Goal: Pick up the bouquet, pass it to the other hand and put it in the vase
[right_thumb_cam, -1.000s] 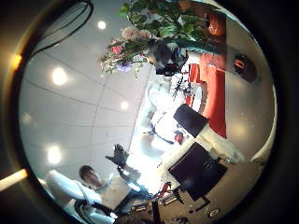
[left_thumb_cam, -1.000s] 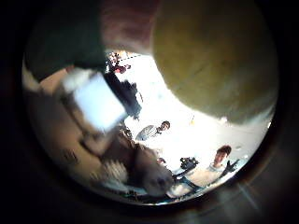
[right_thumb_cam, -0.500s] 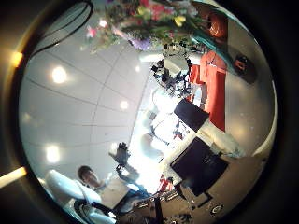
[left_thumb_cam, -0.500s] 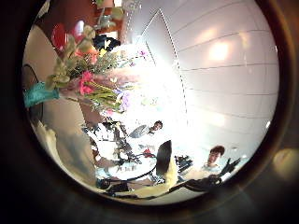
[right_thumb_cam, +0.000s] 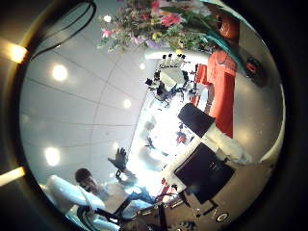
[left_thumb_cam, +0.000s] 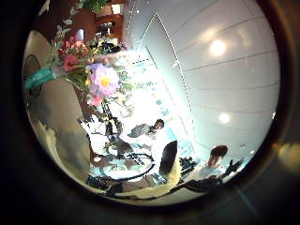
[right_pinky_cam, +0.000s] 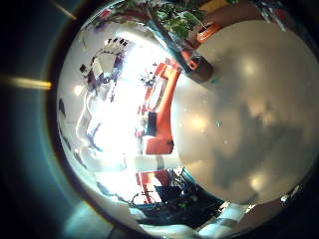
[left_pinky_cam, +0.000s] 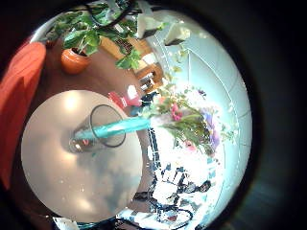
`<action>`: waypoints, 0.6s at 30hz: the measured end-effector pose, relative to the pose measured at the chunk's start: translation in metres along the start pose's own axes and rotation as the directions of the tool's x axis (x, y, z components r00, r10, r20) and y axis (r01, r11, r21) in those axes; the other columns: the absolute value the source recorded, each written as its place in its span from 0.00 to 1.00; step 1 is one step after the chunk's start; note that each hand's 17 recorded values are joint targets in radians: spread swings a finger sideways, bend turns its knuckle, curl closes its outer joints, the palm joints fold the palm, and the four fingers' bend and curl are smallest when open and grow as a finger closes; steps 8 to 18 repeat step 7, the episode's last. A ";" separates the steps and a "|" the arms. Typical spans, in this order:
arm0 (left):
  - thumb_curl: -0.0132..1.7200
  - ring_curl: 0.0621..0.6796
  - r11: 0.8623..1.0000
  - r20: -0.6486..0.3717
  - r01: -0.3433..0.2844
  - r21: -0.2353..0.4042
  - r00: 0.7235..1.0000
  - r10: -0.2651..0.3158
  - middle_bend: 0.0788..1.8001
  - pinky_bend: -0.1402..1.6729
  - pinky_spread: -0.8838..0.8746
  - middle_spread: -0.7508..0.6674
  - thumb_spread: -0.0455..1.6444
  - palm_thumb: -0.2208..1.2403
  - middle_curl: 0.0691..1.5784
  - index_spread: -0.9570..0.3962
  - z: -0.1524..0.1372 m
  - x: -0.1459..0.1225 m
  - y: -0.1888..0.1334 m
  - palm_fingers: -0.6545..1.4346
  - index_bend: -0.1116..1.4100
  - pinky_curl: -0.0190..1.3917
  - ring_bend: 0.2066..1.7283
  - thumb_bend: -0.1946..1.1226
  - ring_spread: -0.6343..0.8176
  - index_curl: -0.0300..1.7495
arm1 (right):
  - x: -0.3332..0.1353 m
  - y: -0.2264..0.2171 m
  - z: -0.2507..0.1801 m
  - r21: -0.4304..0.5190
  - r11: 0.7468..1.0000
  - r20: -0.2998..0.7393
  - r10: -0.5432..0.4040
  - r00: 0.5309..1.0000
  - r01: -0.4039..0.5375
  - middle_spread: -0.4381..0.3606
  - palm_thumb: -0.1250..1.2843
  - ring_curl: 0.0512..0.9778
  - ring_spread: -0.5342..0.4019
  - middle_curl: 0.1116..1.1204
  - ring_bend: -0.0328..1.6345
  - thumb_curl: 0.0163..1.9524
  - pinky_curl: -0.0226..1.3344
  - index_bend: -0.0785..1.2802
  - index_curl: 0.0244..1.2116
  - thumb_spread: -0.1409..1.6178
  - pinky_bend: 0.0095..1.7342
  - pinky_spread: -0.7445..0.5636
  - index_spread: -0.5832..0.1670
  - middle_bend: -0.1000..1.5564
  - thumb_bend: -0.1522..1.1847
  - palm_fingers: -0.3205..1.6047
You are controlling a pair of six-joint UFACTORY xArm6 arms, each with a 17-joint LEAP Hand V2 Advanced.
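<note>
Hand open and empty; bouquet [left_pinky_cam: 177,115] in vase [left_pinky_cam: 101,129]

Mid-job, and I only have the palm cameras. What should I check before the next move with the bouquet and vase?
1. Bouquet in sight: ok, it shows in palm views of both hands.
2. Grip on its teal stem wrap: cannot tell, nothing shows holding it.
3. Vase found: ok, clear glass on the round table.
4. Stems inside the vase: cannot tell, the wrap's end overlaps the glass rim.
5. Vase upright: ok.
6. Orange plant pot apart from the vase: ok.
</note>
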State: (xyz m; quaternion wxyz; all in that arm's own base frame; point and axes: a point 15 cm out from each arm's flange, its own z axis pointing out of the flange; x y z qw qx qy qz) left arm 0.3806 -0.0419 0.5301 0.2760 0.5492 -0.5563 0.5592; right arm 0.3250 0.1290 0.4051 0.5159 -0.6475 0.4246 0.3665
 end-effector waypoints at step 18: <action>0.20 0.19 0.992 0.089 0.069 -0.107 0.994 -0.060 0.05 0.18 0.84 0.93 0.58 0.26 0.11 0.87 0.008 0.001 0.065 0.27 0.18 0.24 0.16 0.13 0.88 0.18 | -0.006 0.004 0.022 -0.060 0.998 0.005 0.028 1.000 -0.028 0.50 0.62 0.14 0.62 0.25 0.28 0.26 0.17 0.19 0.29 0.67 0.24 0.90 0.32 0.20 0.10 0.40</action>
